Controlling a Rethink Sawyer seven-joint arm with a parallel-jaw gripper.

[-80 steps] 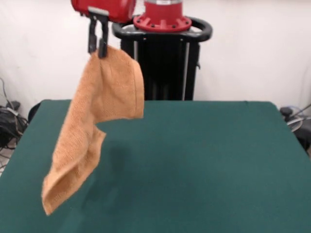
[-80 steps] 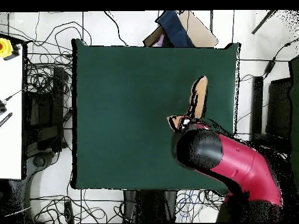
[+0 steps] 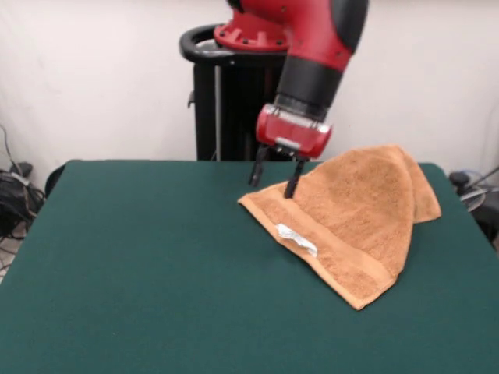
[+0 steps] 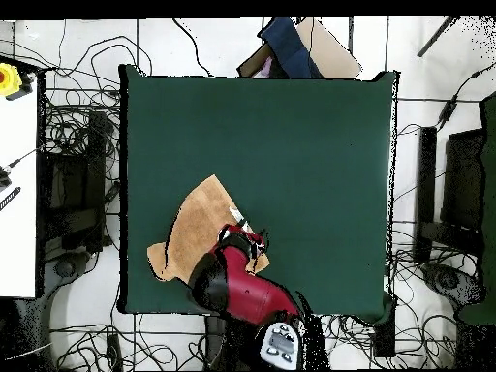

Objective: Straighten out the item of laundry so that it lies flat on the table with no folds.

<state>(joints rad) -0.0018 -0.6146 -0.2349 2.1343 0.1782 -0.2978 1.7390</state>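
While the orange towel [image 3: 359, 214] rests on the green table [image 3: 140, 280], it isn't flat: it lies doubled over, rumpled and humped toward the back, close to the pedestal-side edge and nearer one side edge. Its white label [image 3: 297, 239] shows on the border band. At its corner the gripper [image 3: 274, 178] has its two fingers spread apart, one tip touching the cloth. Cables [image 4: 77, 165] litter the floor around the table.

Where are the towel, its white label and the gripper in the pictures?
towel [image 3: 366, 206], front view, middle of the cloth.
white label [image 3: 297, 238], front view, its centre.
gripper [image 3: 274, 181], front view, between the fingertips.
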